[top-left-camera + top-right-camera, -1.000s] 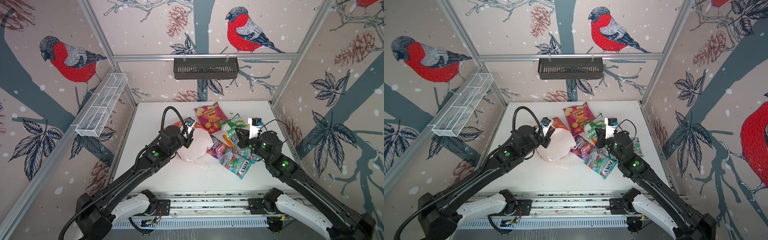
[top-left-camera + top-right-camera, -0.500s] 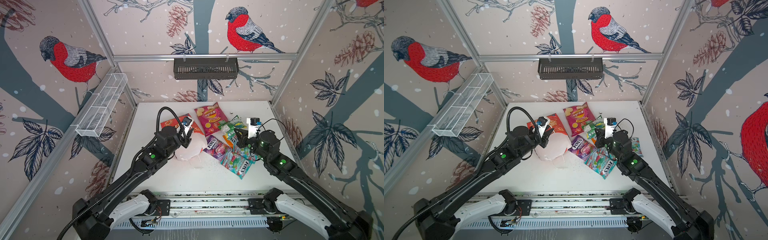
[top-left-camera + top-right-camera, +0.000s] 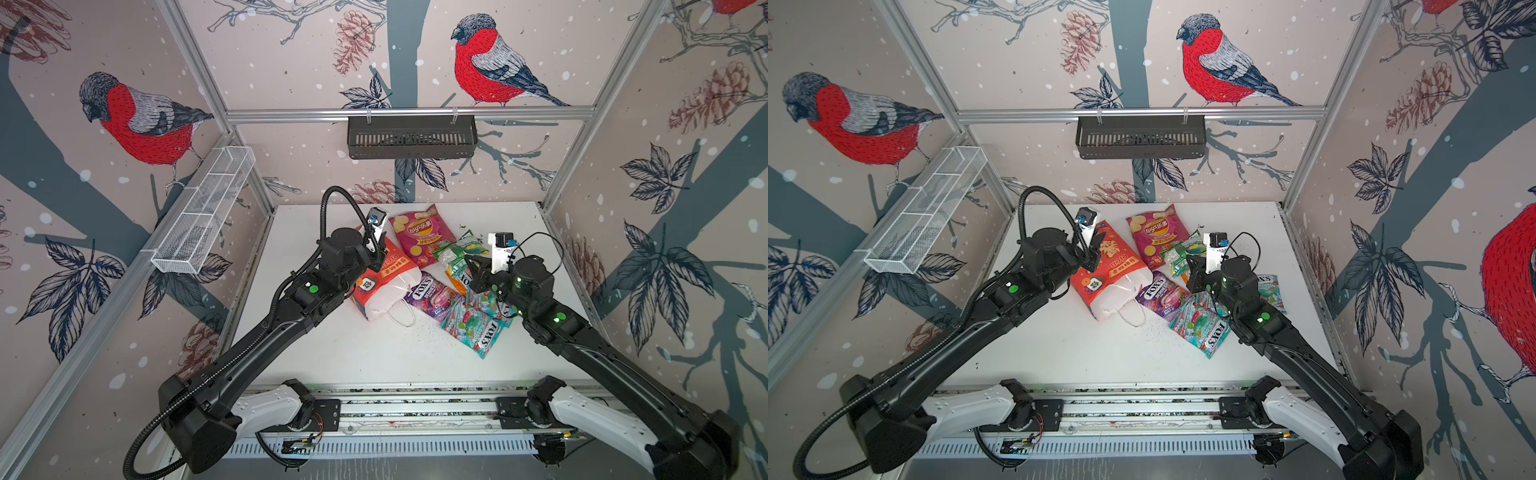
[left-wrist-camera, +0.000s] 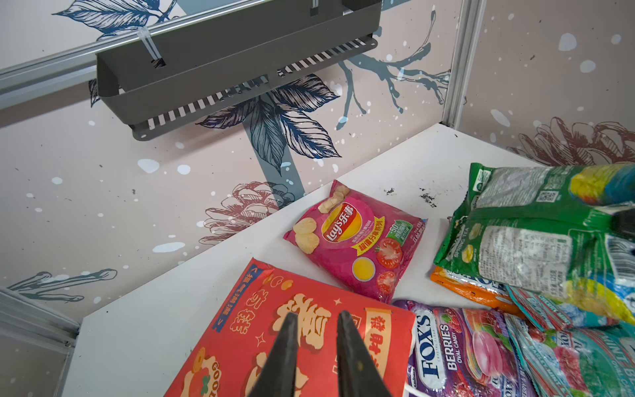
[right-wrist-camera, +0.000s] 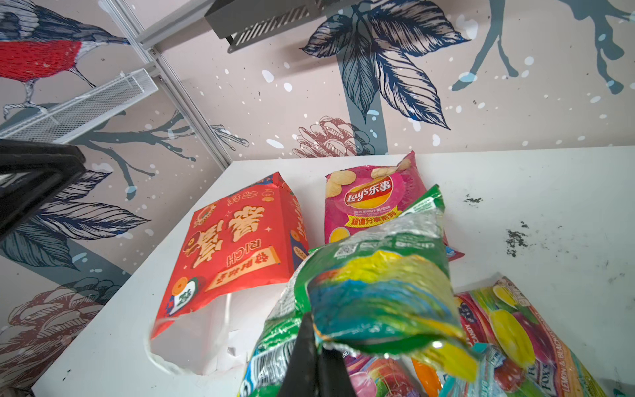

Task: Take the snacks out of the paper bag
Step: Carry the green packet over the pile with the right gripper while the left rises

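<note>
**Left arm:** runs from the lower left to the centre of the frame in both top views, with the wrist bent downward. The left fingers [image 3: 377, 261] hang over the closed bottom end of the paper bag [image 3: 384, 276]. A narrow gap stands between them with nothing in it, and the left wrist view shows the bag's red face through the gap. Whether the tips touch the paper cannot be told.

**Right arm:** runs from the lower right to right of centre. The right fingers [image 5: 311, 354] are clamped on an edge of the green-white pack [image 5: 371, 292], which hangs crumpled above the other packs.

**Paper bag:** lies on its side at centre, mouth toward the lower edge of the frame, white inside showing. One cord handle [image 3: 401, 316] trails on the worktop [image 3: 353, 357].

**Snacks on the worktop:**
- The pink chip bag [image 3: 417, 237] lies up and right of the paper bag.
- The purple pack [image 3: 432, 295] lies just beside the bag's mouth.
- A teal pack [image 3: 473, 330] lies at lower right of the pile.

**Partly hidden:**
- The orange pack [image 4: 470, 290] is mostly under the green-white pack.
- A second teal pack [image 3: 1268, 291] is largely behind the right wrist.
- The bag's left edge is behind the left arm, and its depth is unseen.

**Room:**
- The worktop is white, with dark specks at upper right.
- The walls are papered with bullfinches, leaves and pine cones.
- A black slotted basket [image 3: 411, 137] hangs on the back wall.
- A white wire basket [image 3: 203, 212] hangs on the left wall.
</note>
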You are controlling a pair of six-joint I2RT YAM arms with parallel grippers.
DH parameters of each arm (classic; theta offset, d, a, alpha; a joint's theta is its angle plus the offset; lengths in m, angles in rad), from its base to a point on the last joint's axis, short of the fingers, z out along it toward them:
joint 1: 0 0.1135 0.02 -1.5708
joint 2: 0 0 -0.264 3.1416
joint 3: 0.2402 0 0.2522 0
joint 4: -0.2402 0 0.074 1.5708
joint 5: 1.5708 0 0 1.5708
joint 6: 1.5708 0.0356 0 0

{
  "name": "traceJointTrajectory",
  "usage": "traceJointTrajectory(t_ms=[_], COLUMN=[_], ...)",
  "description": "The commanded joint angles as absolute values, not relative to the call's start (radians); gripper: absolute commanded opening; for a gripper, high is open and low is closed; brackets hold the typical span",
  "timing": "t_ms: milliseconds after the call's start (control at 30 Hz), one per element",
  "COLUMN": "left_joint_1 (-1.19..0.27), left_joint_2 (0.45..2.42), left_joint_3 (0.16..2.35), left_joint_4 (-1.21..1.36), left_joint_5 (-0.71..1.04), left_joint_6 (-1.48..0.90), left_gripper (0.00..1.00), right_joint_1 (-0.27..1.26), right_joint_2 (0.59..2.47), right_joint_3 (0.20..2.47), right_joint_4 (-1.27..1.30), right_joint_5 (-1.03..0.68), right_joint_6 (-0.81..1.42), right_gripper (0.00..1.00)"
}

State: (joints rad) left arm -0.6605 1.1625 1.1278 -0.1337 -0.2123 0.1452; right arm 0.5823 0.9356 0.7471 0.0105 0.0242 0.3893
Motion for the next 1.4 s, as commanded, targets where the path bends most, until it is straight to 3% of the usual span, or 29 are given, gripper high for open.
traceJointTrajectory(t_ms=[0,667,1100,1367], left_joint_1=[-0.657,-0.660,-0.658,-0.658], left_joint_2=[1.172,1.179,1.204,1.201], left_joint_3=[1.150,1.131,1.088,1.078], left_joint_4=[-0.133,-0.317,-0.243,-0.225], left_joint_5=[-0.235,-0.425,-0.393,-0.385], left_joint_6=[0.130,0.039,0.063,0.066], left_gripper=[0.23,0.27,0.29,0.29], right_joint_1=[0.581,0.500,0.444,0.408], right_joint_2=[0.988,1.456,1.375,1.593], right_joint_3=[0.778,1.029,1.017,1.184], right_joint_4=[-0.043,-0.285,-0.276,-0.408], right_joint_5=[0.122,0.183,0.426,0.584], right_joint_6=[0.372,0.322,0.310,0.254], right_gripper=[0.00,0.00,0.00,0.00])
